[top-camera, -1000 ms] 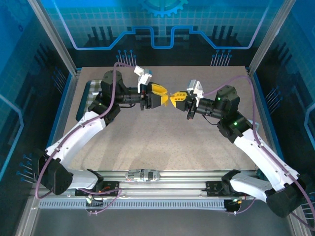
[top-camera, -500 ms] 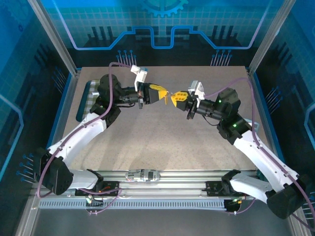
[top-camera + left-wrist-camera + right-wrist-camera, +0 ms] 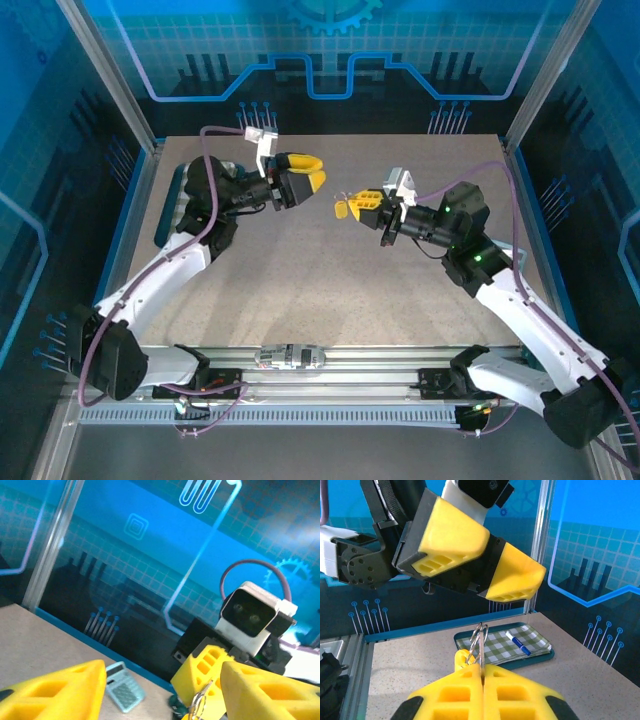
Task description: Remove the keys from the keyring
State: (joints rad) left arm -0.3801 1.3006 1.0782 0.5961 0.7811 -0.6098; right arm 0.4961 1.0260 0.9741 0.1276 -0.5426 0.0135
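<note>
Checked tray, pen — beyond right pincer

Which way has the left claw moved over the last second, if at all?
Yes: the left claw pulled back leftward and toward the table's far edge, away from the right claw.

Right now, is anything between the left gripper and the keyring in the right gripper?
Nothing visible stands in the way. The left gripper is open and faces the keyring across a bare gap of air. The keyring sticks out of the shut right gripper on the side facing the left one.
</note>
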